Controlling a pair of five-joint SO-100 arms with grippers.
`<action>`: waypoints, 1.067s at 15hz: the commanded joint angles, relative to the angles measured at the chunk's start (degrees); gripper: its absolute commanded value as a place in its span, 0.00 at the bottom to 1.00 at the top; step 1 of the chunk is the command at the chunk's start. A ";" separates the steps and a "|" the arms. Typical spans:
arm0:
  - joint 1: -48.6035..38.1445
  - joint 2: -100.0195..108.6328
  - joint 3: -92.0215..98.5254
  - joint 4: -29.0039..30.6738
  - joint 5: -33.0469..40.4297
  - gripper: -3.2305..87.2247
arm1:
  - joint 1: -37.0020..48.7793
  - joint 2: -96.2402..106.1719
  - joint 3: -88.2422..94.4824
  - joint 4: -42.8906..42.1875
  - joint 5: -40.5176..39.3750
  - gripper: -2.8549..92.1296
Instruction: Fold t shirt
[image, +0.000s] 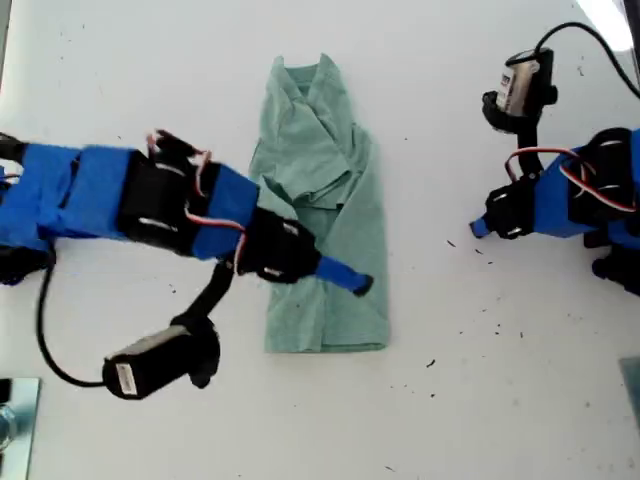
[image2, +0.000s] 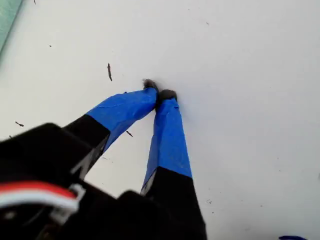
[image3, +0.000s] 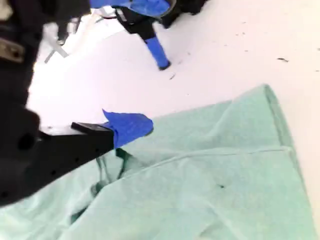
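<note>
Shirt (image: 325, 200): pale green, lying mid-worktop (image: 500, 400), folded into a long narrow strip running from the far edge toward the near edge in the exterior view. Collar end rumpled and bunched; hem end flat with a straight edge and square corners. The strip's side toward the exterior view's right is a clean, slightly curved line; the other side is uneven near the middle.

Second tool (image: 355, 283): reaching in from the exterior view's left, tip over the shirt's lower half near its right-hand edge. Whether its jaws are open or closed cannot be told, but it is holding nothing; only one blue finger (image3: 127, 127) shows in its wrist view, just above the fabric (image3: 210, 175).

First tool (image2: 159, 93): at the exterior view's right (image: 480, 228), well apart from the shirt, tips together on bare worktop, holding nothing.

Open room: bare white surface on every side of the shirt, dotted with small dark specks (image2: 109, 71).
</note>
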 joint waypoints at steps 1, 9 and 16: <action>-5.19 29.79 25.84 -6.42 0.79 0.37 | 0.00 0.18 1.05 -1.49 0.53 0.06; 1.49 109.95 112.59 -13.97 -17.05 0.03 | 0.18 0.26 1.14 -1.67 0.44 0.06; 10.81 35.68 30.06 8.35 -15.91 0.03 | -17.31 -28.48 -70.84 37.35 1.14 0.02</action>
